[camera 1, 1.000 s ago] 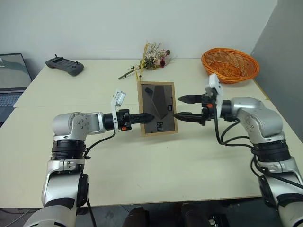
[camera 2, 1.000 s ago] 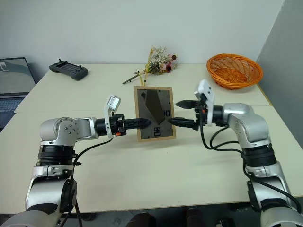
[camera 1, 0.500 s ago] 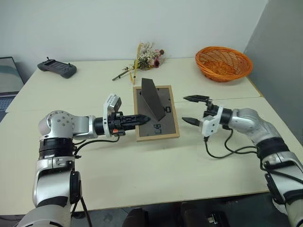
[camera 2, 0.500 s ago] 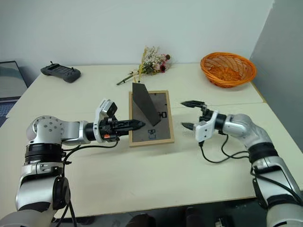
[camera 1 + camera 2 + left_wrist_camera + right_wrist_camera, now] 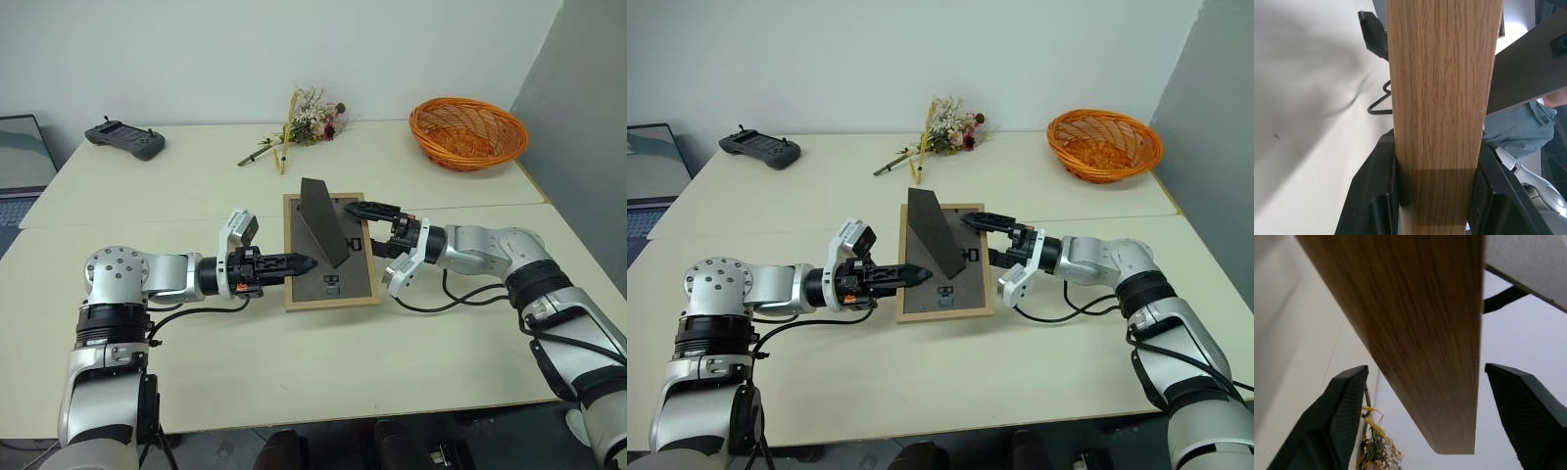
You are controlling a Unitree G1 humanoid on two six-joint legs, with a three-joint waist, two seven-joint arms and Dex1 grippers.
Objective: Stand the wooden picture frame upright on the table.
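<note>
Centrally, the left tool (image 5: 302,262) is clamped on the left edge of the small rectangular light-wood picture frame (image 5: 333,284); in the left wrist view its two black fingers (image 5: 1374,196) press both faces of the wooden rail (image 5: 1442,98). The frame is turned dark grey-brown back up over the large pale cream tabletop (image 5: 323,372), near the seam joining its two halves, and its dark fold-out stand (image 5: 323,220) juts up from the back. Whether the frame's lower side touches the tabletop cannot be told.

From the opposite side, the right tool (image 5: 377,228) reaches in at the frame's right edge with its black fingers (image 5: 1344,416) spread apart, one on each side of the wooden rail and clear of it in the right wrist view.

Further back on the tabletop lie a bunch of dried flowers with yellowish stems (image 5: 299,122), an orange woven basket (image 5: 468,132) towards the right corner, and a dark grey handheld controller (image 5: 124,138) towards the left. An open laptop (image 5: 20,162) sits just beyond the tabletop's left edge.
</note>
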